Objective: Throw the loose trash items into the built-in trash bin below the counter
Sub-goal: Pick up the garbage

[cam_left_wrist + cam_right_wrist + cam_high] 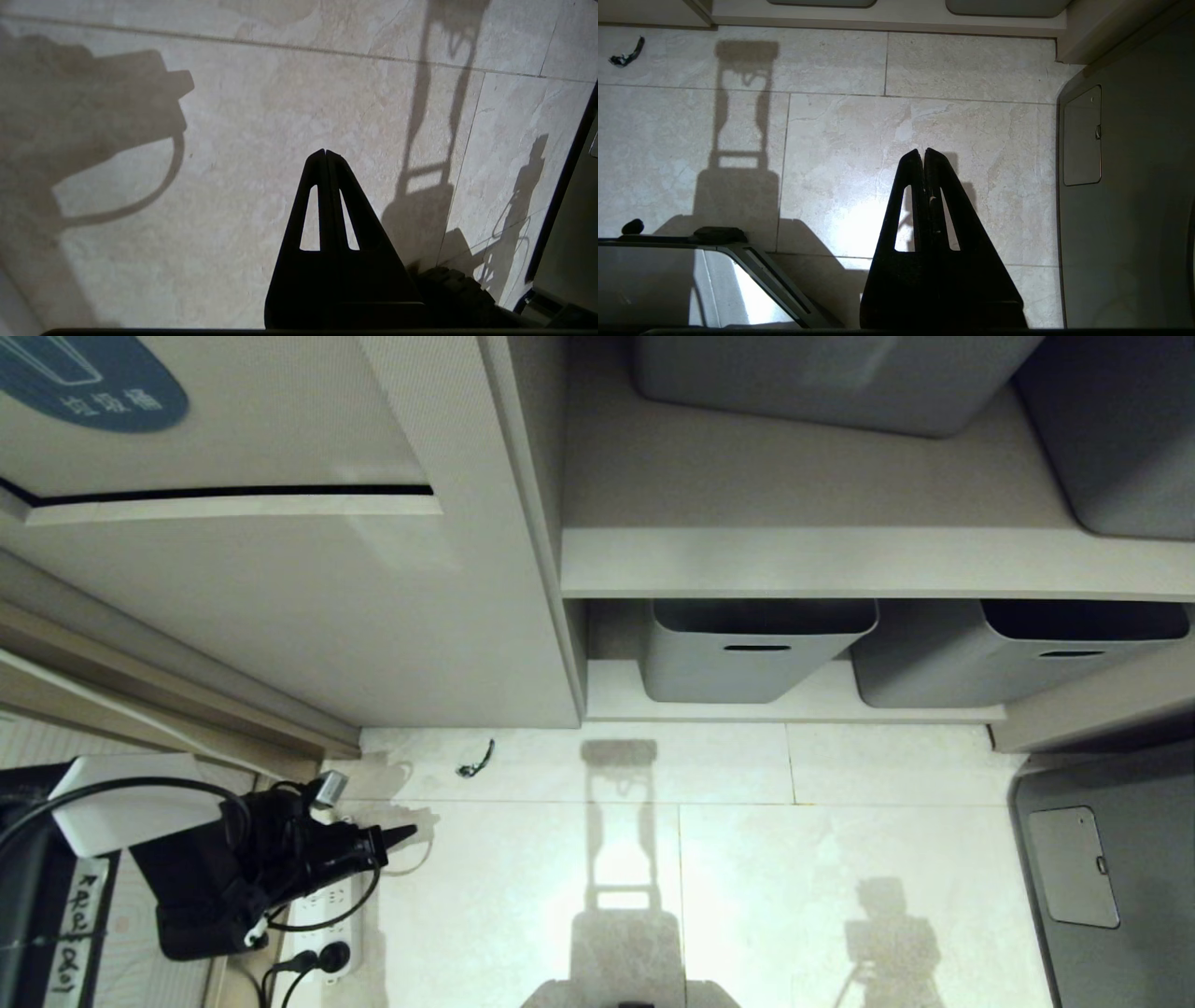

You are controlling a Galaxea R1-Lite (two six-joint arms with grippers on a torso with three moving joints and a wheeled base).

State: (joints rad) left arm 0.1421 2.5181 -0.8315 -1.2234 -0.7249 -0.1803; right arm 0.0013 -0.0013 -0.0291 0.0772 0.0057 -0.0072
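Far left, the bin flap sits up on the cabinet panel. Below it the left tool, clenched on nothing, points right over the floor, nearer the flap than the right tool, which likely grips something thin. One scrap of trash shows.

Four grey plastic tubs sit on the open shelving at the right of the head view: two on the lower shelf, one beside the other, each with a slot handle, and two on the upper shelf, cut off by the frame. One blue oval sticker marks the beige panel at upper left. One small dark scrap lies on the floor tiles. One white power strip rests at lower left.
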